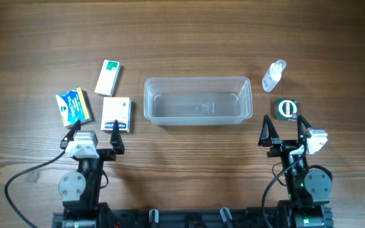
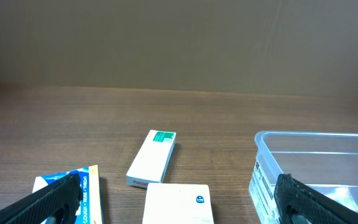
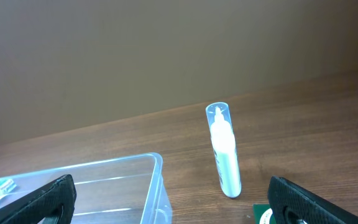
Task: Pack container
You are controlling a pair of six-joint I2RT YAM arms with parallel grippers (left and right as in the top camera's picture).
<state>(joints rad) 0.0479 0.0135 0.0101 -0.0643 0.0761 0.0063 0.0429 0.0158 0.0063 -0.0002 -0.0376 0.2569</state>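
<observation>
The clear plastic container (image 1: 198,100) sits mid-table with nothing in it; its corner shows in the left wrist view (image 2: 328,174) and the right wrist view (image 3: 104,186). Left of it lie a white box with a green end (image 1: 108,77), a white box with a blue logo (image 1: 116,114) and a blue-and-yellow box (image 1: 74,106). Right of it lie a small clear bottle (image 1: 273,75) and a dark green square pack (image 1: 287,108). My left gripper (image 1: 94,136) is open just before the white box. My right gripper (image 1: 284,132) is open just before the green pack.
Wood table (image 1: 189,38) all around. Both arm bases and cables sit at the front edge. In the left wrist view the green-ended box (image 2: 152,158) and the white box (image 2: 178,203) lie between the fingers. The bottle (image 3: 224,149) lies ahead in the right wrist view.
</observation>
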